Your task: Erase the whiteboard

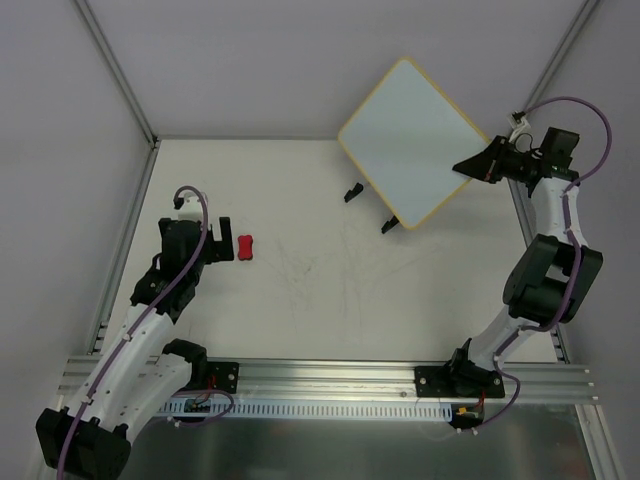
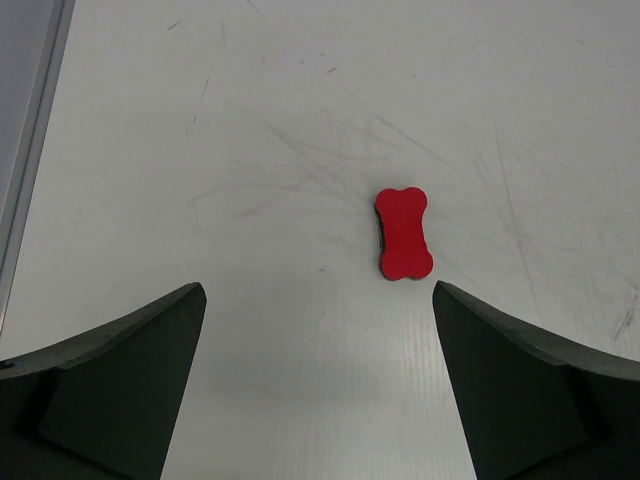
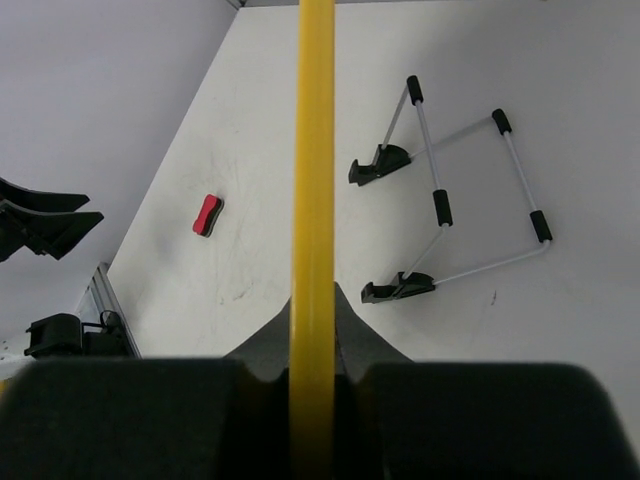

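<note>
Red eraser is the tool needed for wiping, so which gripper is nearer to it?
Left. The left gripper sits open just beside the red eraser; the right gripper is far across the table, shut on the whiteboard.

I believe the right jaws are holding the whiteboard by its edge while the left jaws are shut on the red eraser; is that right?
Not quite. The left wrist view shows the left jaws wide open, with the red eraser lying free on the table ahead of them. The right jaws do hold the whiteboard by its edge.
</note>
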